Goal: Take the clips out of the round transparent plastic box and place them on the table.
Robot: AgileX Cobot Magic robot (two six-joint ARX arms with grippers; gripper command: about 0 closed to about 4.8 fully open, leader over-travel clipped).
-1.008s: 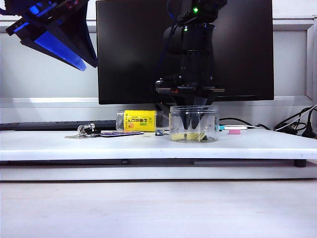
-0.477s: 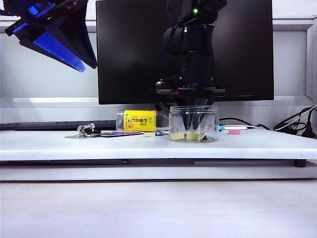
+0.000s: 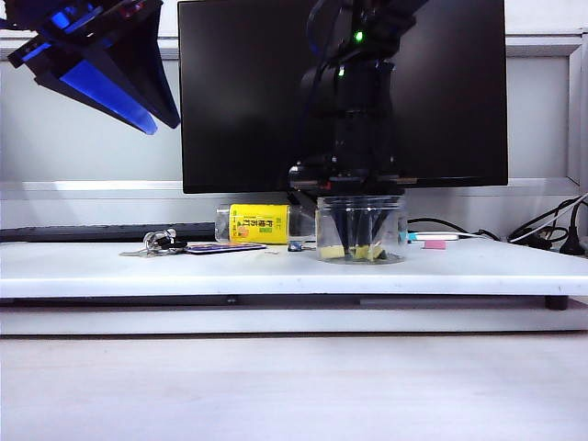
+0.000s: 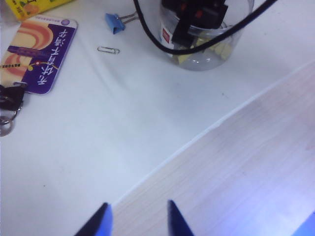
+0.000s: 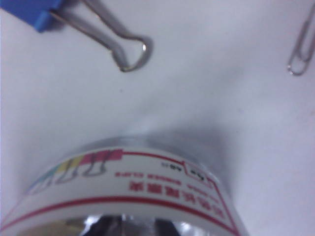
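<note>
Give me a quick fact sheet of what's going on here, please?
Left claw: open, raised above the table's front edge, holding nothing
Right claw: lowered inside the round clear box; grip not visible
Yellow clips: lying in the box bottom
Table: white
Beside the box: blue clip, paperclip
Done so far: no yellow clips on the table

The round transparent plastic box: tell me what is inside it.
Inside the round transparent plastic box lie yellow clips on its floor, with the right tool reaching down among them. The tool hides whether it grips one. The left tool hangs open, away from the box.
</note>
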